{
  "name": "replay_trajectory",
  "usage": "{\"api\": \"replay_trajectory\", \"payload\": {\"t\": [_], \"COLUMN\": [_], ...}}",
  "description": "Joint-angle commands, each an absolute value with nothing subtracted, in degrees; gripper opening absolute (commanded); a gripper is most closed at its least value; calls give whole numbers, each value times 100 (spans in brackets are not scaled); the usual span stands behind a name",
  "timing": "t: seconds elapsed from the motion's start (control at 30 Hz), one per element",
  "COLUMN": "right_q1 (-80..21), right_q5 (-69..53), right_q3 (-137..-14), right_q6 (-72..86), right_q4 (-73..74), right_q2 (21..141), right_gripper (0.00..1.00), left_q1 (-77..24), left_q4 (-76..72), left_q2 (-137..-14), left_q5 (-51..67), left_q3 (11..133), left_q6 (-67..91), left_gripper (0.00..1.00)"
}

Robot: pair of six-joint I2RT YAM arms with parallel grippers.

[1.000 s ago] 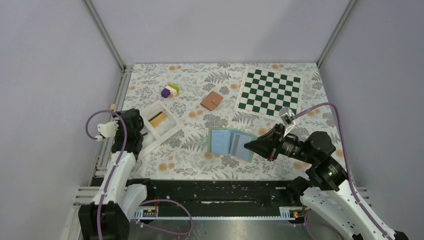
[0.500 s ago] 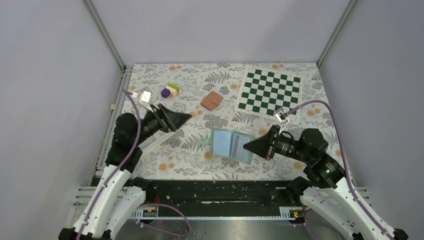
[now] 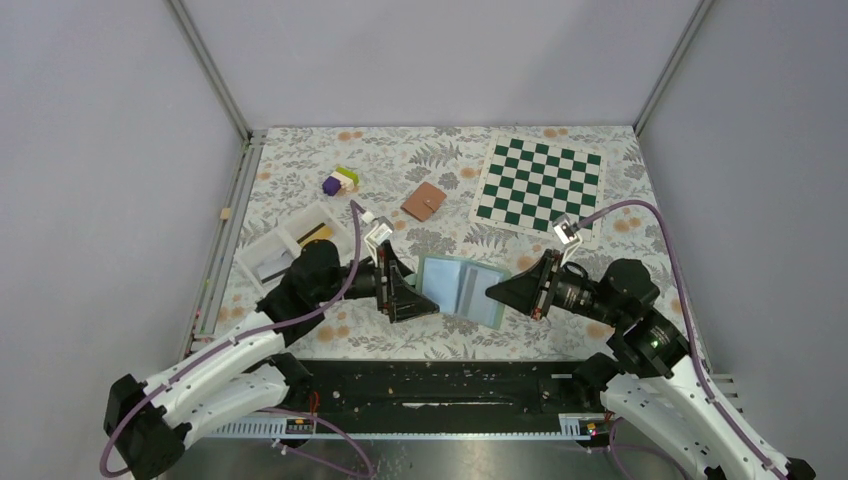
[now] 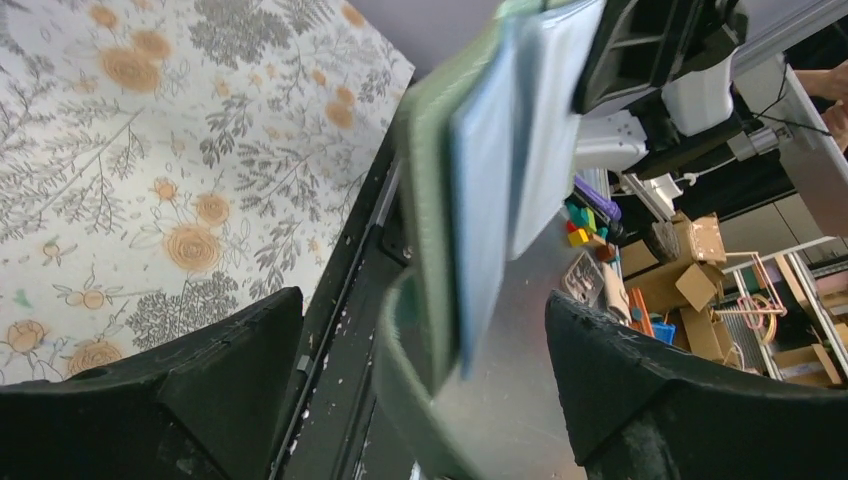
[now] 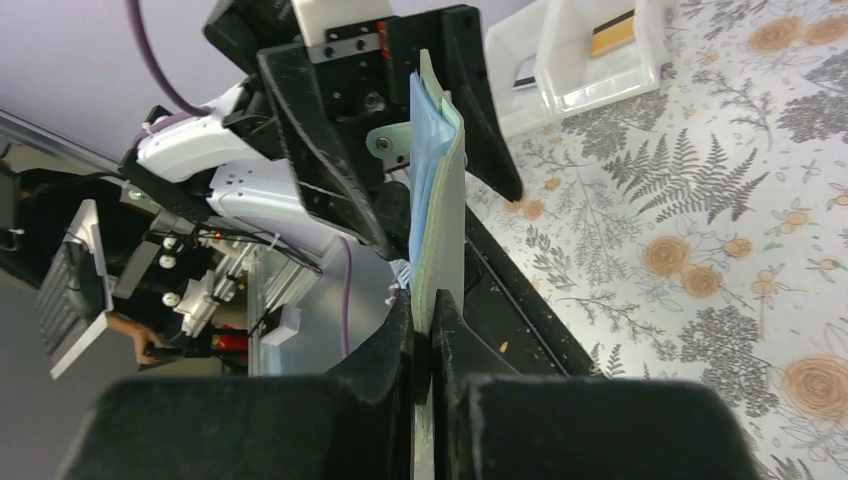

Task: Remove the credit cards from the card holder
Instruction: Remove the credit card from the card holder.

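my right pincer [image 3: 492,292] is clenched on the right-hand edge of the open green card holder with pale blue plastic pages [image 3: 462,285]. i judge that grip is there to anchor it: thin pages flop and slide, so one side has to be pinned while the other is worked. in the right wrist view the card holder [image 5: 438,230] stands edge-on, running straight out of my shut fingertips toward the other arm. it looks raised off the floral-cloth worktop [image 3: 290,160], though from above i cannot be sure.

my left pincer [image 3: 432,304] is released, with its jaws spread wide, and sits at the holder's left edge. the left wrist view shows why. the card holder [image 4: 470,190] hangs between the two black fingers [image 4: 190,380] and neither seems to touch it. so i am straddling the free edge, placed to nip the holder itself.

i cannot tell whether any cards sit in the pockets, because the pages are seen edge-on or too small. one yellow-orange card [image 3: 316,234] lies in the white plastic tray [image 3: 252,262] at the left, well apart from the holder. i take that tray as the drop-off spot. the next close should catch the whole sleeve, not a card alone.
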State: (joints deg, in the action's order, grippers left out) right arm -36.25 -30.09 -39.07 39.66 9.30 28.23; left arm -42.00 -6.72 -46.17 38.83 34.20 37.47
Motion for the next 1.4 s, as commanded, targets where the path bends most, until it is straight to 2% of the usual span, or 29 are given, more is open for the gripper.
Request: {"api": "replay_trajectory", "payload": {"t": [0.0,0.1,0.23,0.3,0.37,0.43,0.47,0.5,0.57,0.63,0.73,0.87,0.9,1.0,1.1,1.3,1.37], "right_q1": [-3594,-3587,-3594,-3595,-3594,-3595,-3595,-3587,-3594,-3595,-3594,-3595,-3595,-3588,-3590,-3594,-3595], "right_q5": [-3271,-3347,-3315,-3340,-3421,-3424,-3409,-3384,-3336,-3318,-3301,-3217,-3211,-3149,-3062,-2758,-2472], "right_q3": [-3797,-3763,-3733,-3726,-3757,-3790,-3807,-3837,-3892,-3966,-4002,-3859,-3801,-3650,-3493,-3868,-4194], "right_q6": [4348,4330,4246,4263,4278,4310,4341,4379,4472,4555,4582,4594,4624,4633,4621,4322,3997], "right_q4": [294,333,540,547,551,589,619,654,679,685,677,653,635,637,642,1028,1428], "right_q2": [2814,2879,2905,2936,2998,3022,3021,3010,2970,2931,2900,2946,2971,3030,3041,2695,2599], "right_gripper": [0,0,0,0,0,1,7,14,24,27,27,19,22,41,54,57,63], "left_q1": [-4328,-4325,-4325,-4327,-4330,-4325,-4326,-4330,-4333,-4324,-4327,-4331,-4326,-4324,-4330,-4321,-4307], "left_q4": [-1686,-2115,-2410,-2538,-2672,-2727,-2738,-2734,-2740,-2822,-3066,-3307,-3337,-3396,-3419,-2945,-2750], "left_q2": [-4834,-4891,-4878,-4925,-4983,-5018,-5033,-5044,-5091,-5154,-5229,-5325,-5322,-5243,-5132,-4774,-4671], "left_q5": [3981,3908,3753,3746,3748,3660,3580,3514,3407,3347,3329,3399,3414,3429,3442,3121,2970], "left_q3": [3292,3138,2962,2877,2806,2747,2716,2682,2604,2520,2407,2397,2407,2417,2418,2449,2461], "left_q6": [3776,4002,4216,4311,4423,4482,4509,4530,4567,4619,4747,4872,4888,4961,5035,4836,4749], "left_gripper": [87,74,71,64,47,20,7,0,0,0,0,0,0,0,0,0,0]}}
